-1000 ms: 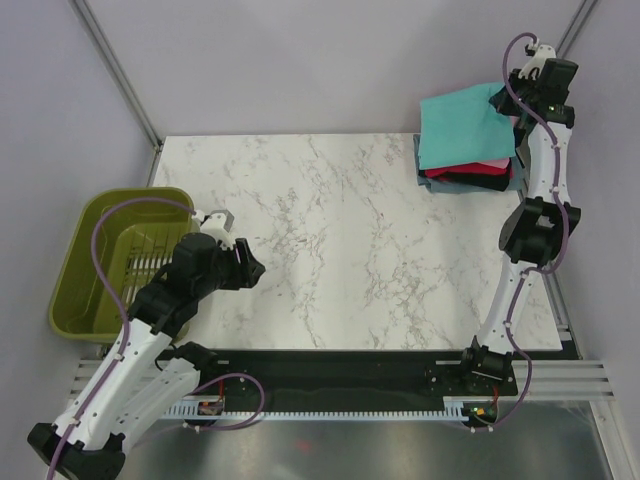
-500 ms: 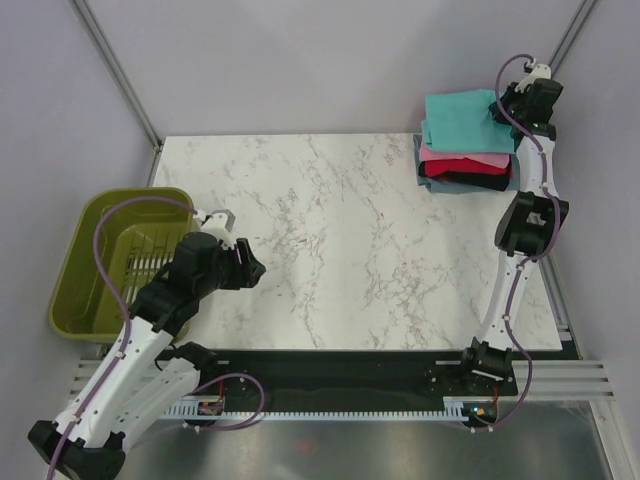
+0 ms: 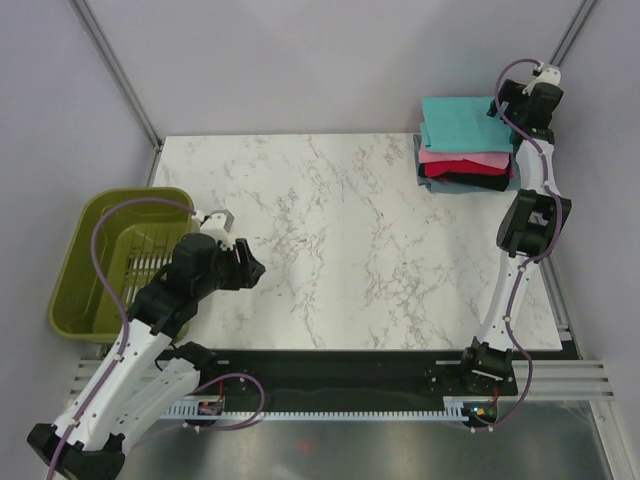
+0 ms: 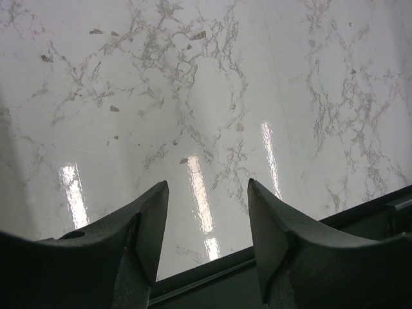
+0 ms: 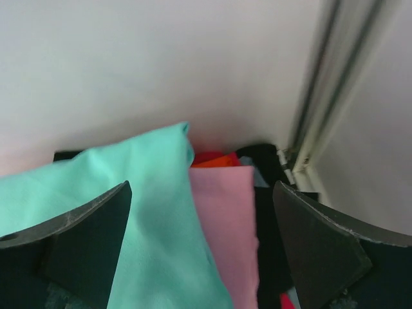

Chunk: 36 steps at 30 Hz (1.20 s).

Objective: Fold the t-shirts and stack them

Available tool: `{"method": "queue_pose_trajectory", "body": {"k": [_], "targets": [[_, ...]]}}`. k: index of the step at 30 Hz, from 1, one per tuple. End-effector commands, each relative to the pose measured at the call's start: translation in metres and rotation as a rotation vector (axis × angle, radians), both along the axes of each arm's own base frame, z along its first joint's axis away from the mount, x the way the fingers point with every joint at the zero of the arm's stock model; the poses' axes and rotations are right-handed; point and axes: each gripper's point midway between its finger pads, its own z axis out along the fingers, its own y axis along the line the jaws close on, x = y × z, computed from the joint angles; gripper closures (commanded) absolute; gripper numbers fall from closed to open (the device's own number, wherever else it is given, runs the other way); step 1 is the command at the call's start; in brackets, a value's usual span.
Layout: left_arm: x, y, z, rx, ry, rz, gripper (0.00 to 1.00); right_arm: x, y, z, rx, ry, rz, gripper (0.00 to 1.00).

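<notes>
A stack of folded t-shirts (image 3: 463, 150) sits at the table's back right corner. The teal shirt (image 3: 462, 122) (image 5: 129, 219) lies on top, over a pink one (image 3: 470, 157) (image 5: 228, 225), then red (image 3: 440, 170), black (image 3: 480, 182) and grey-blue layers. My right gripper (image 3: 505, 108) (image 5: 203, 241) hovers over the stack's right edge, open wide, with nothing between its fingers. My left gripper (image 3: 250, 266) (image 4: 207, 222) hangs open above the bare marble near the table's front left, holding nothing.
An olive-green plastic basket (image 3: 75, 280) stands off the table's left edge, beside my left arm. The marble tabletop (image 3: 340, 240) spreads between the arms. A metal frame post (image 5: 325, 96) rises close behind the stack, and the wall is just beyond it.
My right gripper has opened and let go of the teal shirt, which was held tilted and now lies flat on the stack. The left arm has not moved.
</notes>
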Motion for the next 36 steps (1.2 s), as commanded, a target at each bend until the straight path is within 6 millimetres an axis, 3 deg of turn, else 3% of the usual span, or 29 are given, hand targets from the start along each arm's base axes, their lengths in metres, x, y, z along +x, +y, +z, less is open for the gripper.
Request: {"method": "queue_pose_trajectory", "body": {"k": [1, 2, 3, 5, 6, 8, 9, 10, 11, 12, 13, 14, 15, 16, 17, 18, 19, 20, 21, 23, 25, 26, 27, 28, 29, 30, 32, 35, 36], "targets": [[-0.002, -0.004, 0.013, -0.03, -0.049, -0.022, 0.4, -0.039, -0.03, 0.161, -0.087, -0.261, -0.17, 0.02], [-0.002, -0.003, 0.014, -0.032, -0.055, -0.023, 0.4, -0.048, -0.041, 0.167, -0.086, -0.268, -0.235, 0.02], [-0.002, -0.003, 0.015, -0.034, -0.061, -0.021, 0.4, -0.062, -0.041, 0.196, -0.078, -0.311, -0.261, 0.02], [-0.004, -0.003, 0.019, -0.042, -0.076, -0.026, 0.4, -0.077, -0.047, 0.212, -0.057, -0.337, -0.309, 0.02], [-0.004, -0.002, 0.02, -0.042, -0.081, -0.022, 0.4, -0.092, -0.044, 0.238, -0.054, -0.376, -0.326, 0.02], [-0.005, -0.001, 0.024, -0.047, -0.096, -0.02, 0.4, -0.105, -0.039, 0.246, -0.009, -0.387, -0.336, 0.02], [-0.005, -0.001, 0.026, -0.051, -0.103, -0.023, 0.4, -0.123, -0.031, 0.273, 0.008, -0.43, -0.332, 0.02], [-0.006, -0.001, 0.027, -0.052, -0.107, -0.022, 0.4, -0.13, -0.022, 0.28, 0.037, -0.439, -0.301, 0.02], [-0.006, 0.0, 0.027, -0.053, -0.112, -0.019, 0.4, -0.135, -0.014, 0.266, 0.068, -0.396, -0.279, 0.02], [-0.007, 0.001, 0.029, -0.055, -0.118, -0.016, 0.4, -0.156, 0.001, 0.292, 0.087, -0.437, -0.247, 0.02], [-0.007, 0.001, 0.031, -0.058, -0.125, -0.016, 0.4, -0.163, 0.019, 0.292, 0.115, -0.425, -0.171, 0.02], [-0.007, 0.001, 0.032, -0.061, -0.128, -0.018, 0.4, -0.165, 0.036, 0.262, 0.173, -0.357, -0.127, 0.02], [-0.007, 0.002, 0.033, -0.061, -0.135, -0.016, 0.4, -0.19, 0.055, 0.282, 0.183, -0.389, -0.086, 0.02], [-0.008, 0.002, 0.034, -0.064, -0.139, -0.017, 0.4, -0.201, 0.069, 0.276, 0.2, -0.374, -0.054, 0.02], [-0.008, 0.002, 0.035, -0.065, -0.142, -0.017, 0.4, -0.203, 0.092, 0.233, 0.225, -0.295, -0.007, 0.02], [-0.008, 0.003, 0.035, -0.065, -0.145, -0.012, 0.4, -0.232, 0.108, 0.252, 0.201, -0.346, 0.019, 0.02], [-0.009, 0.003, 0.036, -0.067, -0.149, -0.012, 0.4, -0.244, 0.117, 0.242, 0.2, -0.339, 0.028, 0.02], [-0.009, 0.003, 0.036, -0.067, -0.149, -0.012, 0.4, -0.253, 0.127, 0.201, 0.217, -0.268, 0.026, 0.02], [-0.01, 0.003, 0.037, -0.07, -0.153, -0.013, 0.4, -0.279, 0.136, 0.213, 0.228, -0.312, 0.034, 0.02], [-0.01, 0.003, 0.036, -0.07, -0.151, -0.015, 0.4, -0.312, 0.154, 0.193, 0.252, -0.295, 0.07, 0.02], [-0.009, 0.003, 0.036, -0.068, -0.151, -0.012, 0.4, -0.332, 0.167, 0.178, 0.269, -0.281, 0.099, 0.02], [-0.009, 0.003, 0.035, -0.067, -0.146, -0.013, 0.4, -0.341, 0.173, 0.154, 0.28, -0.224, 0.109, 0.02], [-0.008, 0.003, 0.034, -0.065, -0.142, -0.011, 0.41, -0.357, 0.178, 0.158, 0.278, -0.245, 0.123, 0.02], [-0.008, 0.003, 0.033, -0.063, -0.138, -0.011, 0.41, -0.365, 0.182, 0.152, 0.274, -0.234, 0.136, 0.02], [-0.008, 0.002, 0.033, -0.063, -0.136, -0.013, 0.41, -0.371, 0.184, 0.131, 0.279, -0.191, 0.141, 0.02], [-0.008, 0.002, 0.034, -0.064, -0.137, -0.018, 0.41, -0.382, 0.189, 0.132, 0.277, -0.206, 0.165, 0.02], [-0.009, 0.002, 0.035, -0.069, -0.143, -0.015, 0.41, -0.39, 0.195, 0.109, 0.324, -0.167, 0.159, 0.02], [-0.005, 0.009, 0.038, -0.059, -0.165, 0.028, 0.41, -0.402, 0.206, 0.093, 0.407, -0.146, 0.186, 0.02], [0.003, 0.021, 0.04, -0.039, -0.192, 0.106, 0.41, -0.406, 0.208, 0.092, 0.418, -0.153, 0.188, 0.02]]}}
